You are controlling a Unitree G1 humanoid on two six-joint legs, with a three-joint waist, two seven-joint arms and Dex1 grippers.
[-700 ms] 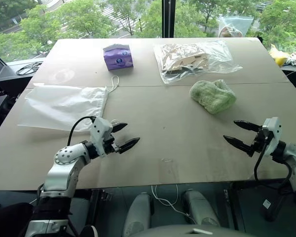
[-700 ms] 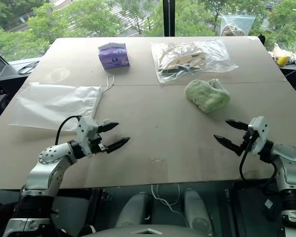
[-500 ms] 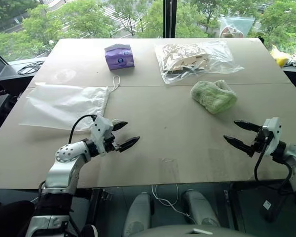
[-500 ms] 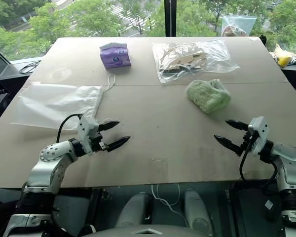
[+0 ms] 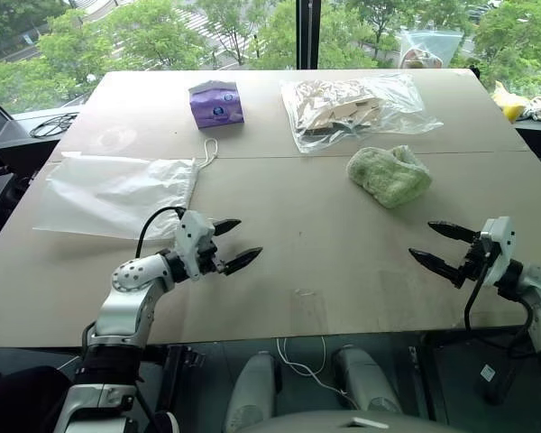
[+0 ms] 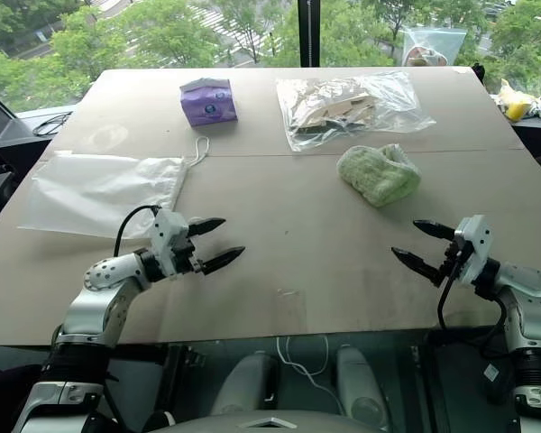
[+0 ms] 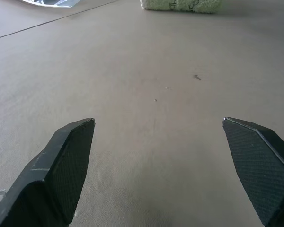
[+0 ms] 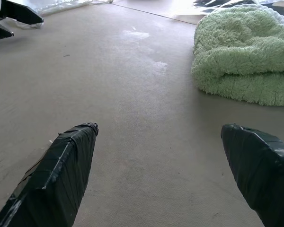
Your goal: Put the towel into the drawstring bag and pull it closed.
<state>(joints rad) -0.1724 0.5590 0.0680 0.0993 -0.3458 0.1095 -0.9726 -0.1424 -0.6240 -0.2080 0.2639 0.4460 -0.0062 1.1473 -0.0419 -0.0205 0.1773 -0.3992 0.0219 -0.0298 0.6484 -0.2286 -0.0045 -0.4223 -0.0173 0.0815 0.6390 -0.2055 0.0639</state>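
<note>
Surface: tan table (image 5: 307, 234) under a window with green trees behind; a seam runs across its width.
Left gripper: left gripper (image 5: 230, 244) hovers over the near-left part of the table, its two black fingers spread wide with nothing between them, pointing toward the middle of the table.
Right gripper: right gripper (image 5: 437, 245) hovers near the near-right edge, fingers likewise spread wide and empty, pointing inward toward the left gripper.
Towel: towel (image 5: 389, 175), a light green fluffy lump, lies on the table beyond the right gripper and slightly inward of it, apart from its fingertips; in the right wrist view it sits ahead of the far finger, folded over on itself (image 8: 246, 56).
Drawstring bag: drawstring bag (image 5: 117, 193), thin translucent white, lies flat beyond the left gripper and out to its left side, near it but not touching; its gathered mouth faces the middle of the table.
Cord: white cord (image 5: 206, 152) loops from the bag's mouth, away from the left gripper toward the far side.
Tissue pack: purple tissue pack (image 5: 215, 103) stands well beyond the left gripper, past the seam.
Clear bag: clear plastic bag (image 5: 356, 106) of tan pieces lies just beyond the towel, well apart from both grippers.
</note>
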